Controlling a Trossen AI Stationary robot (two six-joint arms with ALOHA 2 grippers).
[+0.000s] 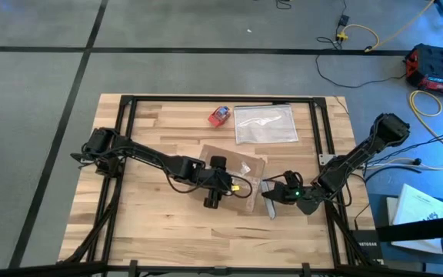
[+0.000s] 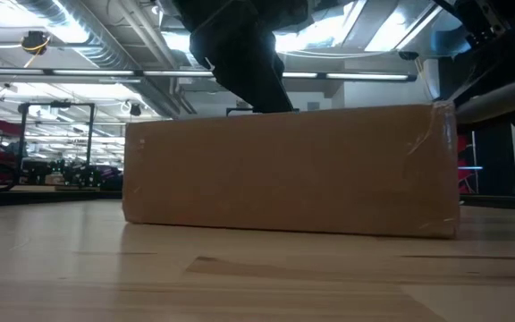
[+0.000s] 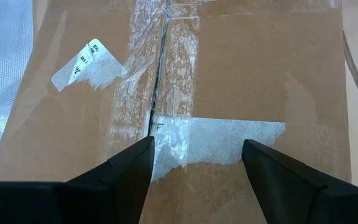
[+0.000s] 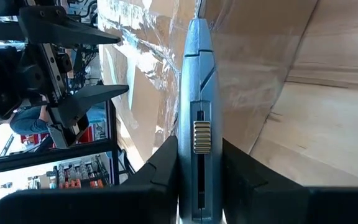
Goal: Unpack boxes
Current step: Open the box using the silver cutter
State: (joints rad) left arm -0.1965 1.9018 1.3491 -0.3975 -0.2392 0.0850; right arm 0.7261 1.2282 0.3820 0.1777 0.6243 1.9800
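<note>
1. Shallow brown cardboard box point(image 1: 233, 173), lid taped, is laid mid-table, long axis slanted across the boards.
2. Left gripper point(image 3: 194, 163), fingers parted, is poised over its taped seam.
3. Right gripper point(image 4: 197, 177) is clamped on a grey utility knife point(image 4: 197, 118) beside the box's right edge.

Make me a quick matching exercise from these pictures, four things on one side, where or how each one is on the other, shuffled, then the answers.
1. cardboard box
2. left gripper
3. right gripper
4. plastic bag

A. shut on a grey box cutter
B. flat on the table, beyond the box
C. open above the taped seam
D. closed, mid-table

1-D, 2-C, 3-A, 4-B
</note>
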